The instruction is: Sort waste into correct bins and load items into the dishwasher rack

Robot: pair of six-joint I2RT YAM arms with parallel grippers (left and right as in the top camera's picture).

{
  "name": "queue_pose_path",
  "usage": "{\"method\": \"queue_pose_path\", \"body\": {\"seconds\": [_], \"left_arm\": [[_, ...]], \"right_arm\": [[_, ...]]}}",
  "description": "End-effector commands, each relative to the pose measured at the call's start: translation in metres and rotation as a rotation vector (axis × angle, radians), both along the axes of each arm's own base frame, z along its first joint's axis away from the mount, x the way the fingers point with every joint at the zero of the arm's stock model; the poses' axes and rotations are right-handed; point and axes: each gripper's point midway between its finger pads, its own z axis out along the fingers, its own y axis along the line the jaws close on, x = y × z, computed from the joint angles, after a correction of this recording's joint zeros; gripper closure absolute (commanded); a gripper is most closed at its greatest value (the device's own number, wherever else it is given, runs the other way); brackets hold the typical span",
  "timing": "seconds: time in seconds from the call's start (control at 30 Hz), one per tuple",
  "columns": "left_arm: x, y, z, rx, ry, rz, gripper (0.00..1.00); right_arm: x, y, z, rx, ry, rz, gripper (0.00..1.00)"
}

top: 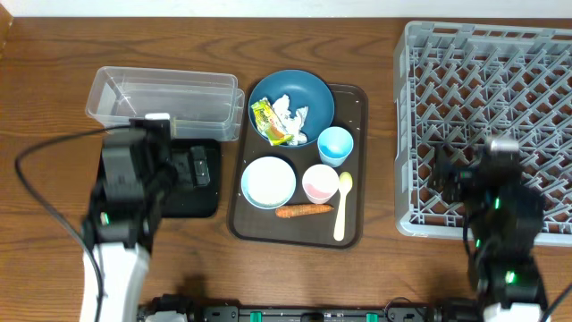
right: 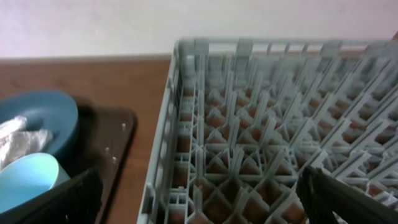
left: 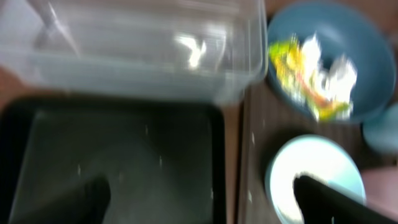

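Note:
A dark blue bowl (top: 313,94) holds crumpled white tissue (top: 290,116) and a yellow-green wrapper (top: 266,121). Around it lie a small light blue bowl (top: 268,182), a light blue cup (top: 336,145), a pink cup (top: 320,183), a yellow spoon (top: 341,210) and a carrot piece (top: 302,211). My left gripper (left: 202,202) hangs open over the black tray (left: 124,155), in front of the clear tub (left: 137,50). My right gripper (right: 205,199) is open above the left edge of the grey rack (right: 261,124). Neither holds anything.
The dishes and the carrot all sit on a dark brown serving tray (top: 353,98) between the bins and the rack (top: 487,125). A black cable (top: 40,152) loops over the wooden table at the left. The rack reaches the right edge of the overhead view.

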Motion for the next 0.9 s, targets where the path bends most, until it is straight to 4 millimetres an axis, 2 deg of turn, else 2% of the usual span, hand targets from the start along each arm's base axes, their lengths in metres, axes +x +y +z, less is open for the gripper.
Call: {"method": "queue_pose_path", "body": {"seconds": [0.0,0.1,0.27,0.47,0.67,0.87], "left_arm": [[0.004,0.0,0.01,-0.017,0.106,0.006,0.05],[-0.001,0.009,0.004,0.02,0.201,0.036,0.05],[0.0,0.002,-0.002,-0.016,0.224,0.018,0.04],[0.021,-0.006,0.012,-0.087,0.127,0.032,0.05],[0.06,-0.026,0.034,-0.138,-0.036,-0.028,0.05],[0.089,-0.073,0.028,-0.144,-0.089,-0.151,0.05]], "right_arm": [[0.017,0.007,0.008,-0.005,0.096,0.036,0.01],[0.031,0.007,0.006,-0.001,0.197,0.036,0.01],[0.041,0.007,-0.004,0.002,0.282,0.036,0.01],[0.038,0.013,-0.007,0.028,0.298,0.064,0.01],[0.04,0.013,-0.004,0.028,0.283,0.064,0.01],[0.039,0.013,-0.005,0.029,0.287,0.065,0.01]]}}
